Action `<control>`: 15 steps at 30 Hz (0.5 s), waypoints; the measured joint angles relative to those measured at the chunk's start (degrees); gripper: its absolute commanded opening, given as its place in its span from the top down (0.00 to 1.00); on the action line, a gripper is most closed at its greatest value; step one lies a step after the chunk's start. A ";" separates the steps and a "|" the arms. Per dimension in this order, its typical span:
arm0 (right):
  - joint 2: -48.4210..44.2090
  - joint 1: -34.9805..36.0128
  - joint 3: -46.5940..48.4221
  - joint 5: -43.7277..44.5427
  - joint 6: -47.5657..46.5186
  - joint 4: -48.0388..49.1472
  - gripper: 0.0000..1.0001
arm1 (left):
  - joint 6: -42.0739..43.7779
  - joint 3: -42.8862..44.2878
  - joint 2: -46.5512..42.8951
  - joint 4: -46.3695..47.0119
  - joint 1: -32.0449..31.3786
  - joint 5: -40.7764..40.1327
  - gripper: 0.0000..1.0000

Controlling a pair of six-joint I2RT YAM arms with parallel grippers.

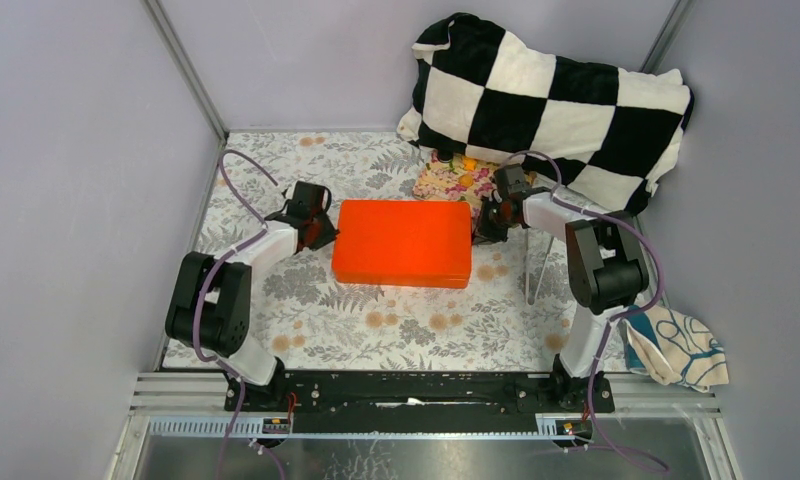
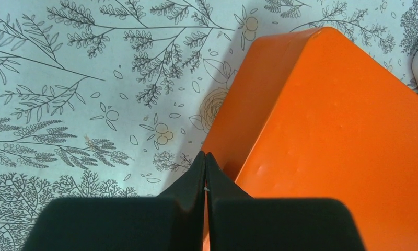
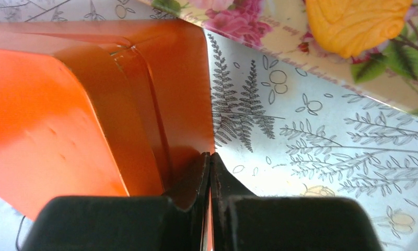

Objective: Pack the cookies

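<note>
The left gripper point(image 2: 205, 154) has its two black jaws pressed tight together, with nothing I can see held between them. Its tips sit right up against the end wall of a bright orange box point(image 2: 332, 136). I cannot tell if they really touch it. The box's flat lid spreads out ahead of these jaws and off to one side.

The right gripper point(image 3: 211, 154) has its jaws squeezed together too. Its tips sit at the other end of the same box, down by the bottom of the wall. I cannot tell if a thin edge is pinched there.

A little way past the right jaws lies a flowery tray point(image 3: 280, 36). One yellow-orange cookie point(image 3: 353, 23) rests on it, well apart from the tips. Most of the tray is out of that picture.

From above, the box lies between the two grippers, shut, on a table cover point(image 1: 376, 320) printed with leaves. Behind the tray sits a big black and white checked pillow point(image 1: 551, 100). A patterned cloth point(image 1: 676, 345) lies crumpled beside the right arm's base.
</note>
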 measured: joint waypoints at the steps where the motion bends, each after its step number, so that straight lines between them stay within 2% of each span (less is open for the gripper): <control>1: 0.00 0.22 0.42 0.81 -0.09 -0.81 0.97 | -0.02 -0.33 -0.31 0.11 0.00 0.09 1.00; 7: -1.60 2.51 3.26 11.34 0.79 -6.49 0.98 | -0.42 -2.40 -1.05 0.79 -0.70 2.14 1.00; 15: -15.52 5.42 4.26 32.17 2.69 -12.28 0.99 | -1.18 -4.92 -2.01 0.61 -2.84 5.79 1.00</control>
